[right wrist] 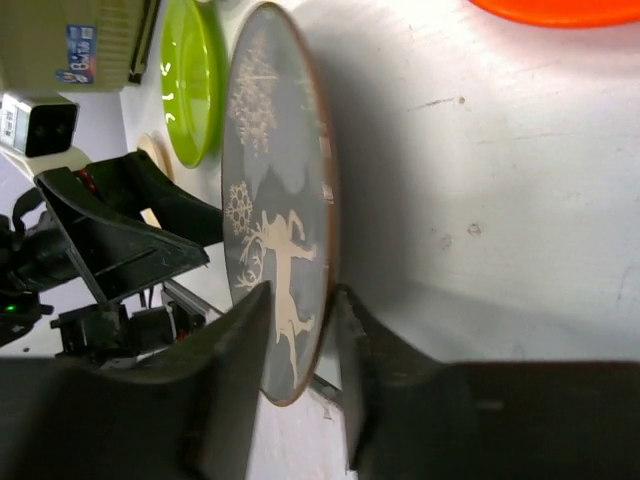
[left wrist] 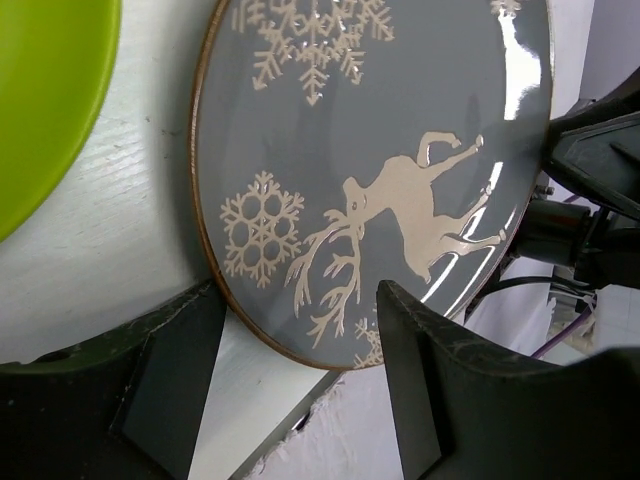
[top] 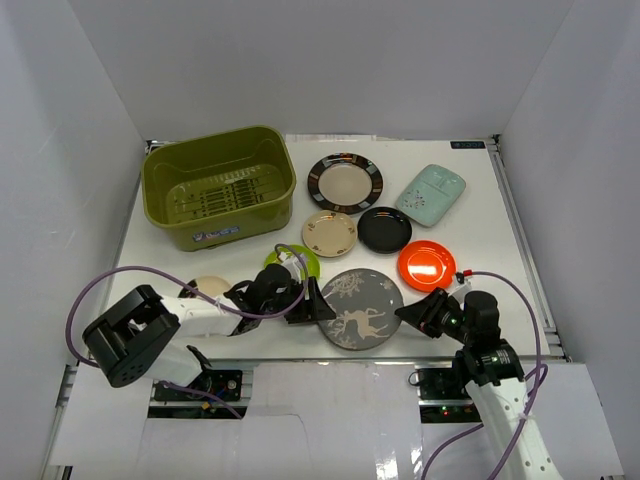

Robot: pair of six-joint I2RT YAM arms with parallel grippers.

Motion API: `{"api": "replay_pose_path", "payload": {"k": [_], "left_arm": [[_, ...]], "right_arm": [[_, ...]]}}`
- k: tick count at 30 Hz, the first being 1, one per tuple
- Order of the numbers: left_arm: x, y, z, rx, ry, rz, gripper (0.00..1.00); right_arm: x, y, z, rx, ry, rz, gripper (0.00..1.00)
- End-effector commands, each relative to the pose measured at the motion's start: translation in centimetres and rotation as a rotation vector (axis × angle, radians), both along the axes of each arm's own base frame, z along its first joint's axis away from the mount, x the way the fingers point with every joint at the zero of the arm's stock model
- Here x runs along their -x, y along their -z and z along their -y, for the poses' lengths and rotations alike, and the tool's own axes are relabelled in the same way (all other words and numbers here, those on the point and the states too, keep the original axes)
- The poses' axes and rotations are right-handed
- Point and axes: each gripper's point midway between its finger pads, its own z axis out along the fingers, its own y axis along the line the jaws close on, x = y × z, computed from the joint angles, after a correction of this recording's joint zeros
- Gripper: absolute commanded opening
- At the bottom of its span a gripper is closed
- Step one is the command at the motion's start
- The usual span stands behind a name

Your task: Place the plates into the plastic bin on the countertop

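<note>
Just over the white countertop (top: 480,200), the grey plate (top: 360,305) is held near the front centre, well apart from the bin (top: 262,218) at the far left. The right gripper (right wrist: 300,292) pinches the plate's rim between narrow fingers. The left gripper (top: 324,308) gapes wide at the opposite rim.

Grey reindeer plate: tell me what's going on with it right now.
Both arms are at the grey plate, which is held just above the table close to their bases. The right gripper has a finger on each side of the plate's rim and looks closed on it. The left gripper is open at the opposite edge, fingers apart. The green bin holds no plates yet; the other plates lie on the table.
</note>
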Motion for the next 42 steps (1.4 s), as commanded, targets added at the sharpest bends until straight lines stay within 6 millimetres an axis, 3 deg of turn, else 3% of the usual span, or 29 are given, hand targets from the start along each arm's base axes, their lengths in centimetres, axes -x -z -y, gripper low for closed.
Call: {"api": "replay_pose_path", "payload": {"k": [1, 3, 5, 7, 17, 27, 34, 42], "left_arm": [[0.8, 2.0, -0.6, -0.069, -0.001, -0.020, 0.73], [1.0, 2.2, -0.7, -0.077, -0.002, -0.022, 0.73], [1.1, 2.4, -0.8, -0.079, -0.005, -0.025, 0.73], [1.2, 2.4, -0.8, -0.080, -0.004, -0.027, 0.73], [1.2, 1.7, -1.2, -0.070, -0.025, -0.004, 0.72], [1.1, 2.8, -2.4, -0.138, -0.061, 0.009, 0.72], [0.5, 1.9, -1.6, -0.119, -0.060, 0.048, 0.72], [0.1, 2.6, -1.0, -0.119, -0.065, 0.049, 0.71]], "right_arm": [[1.2, 5.1, -0.1, 0.017, -0.029, -0.098, 0.42], [1.2, 6.0, 0.1, 0.029, -0.022, -0.108, 0.58], [1.4, 7.2, 0.0, 0.026, -0.030, -0.119, 0.65], [2.0, 8.6, 0.0, 0.029, -0.033, -0.165, 0.66], [2.7, 10.5, 0.1, 0.029, -0.031, -0.216, 0.66], [4.4, 12.2, 0.1, 0.050, -0.024, -0.319, 0.64], [4.9, 13.3, 0.6, 0.086, 0.020, -0.366, 0.62], [6.1, 13.3, 0.5, 0.158, -0.043, -0.405, 0.39]]}}
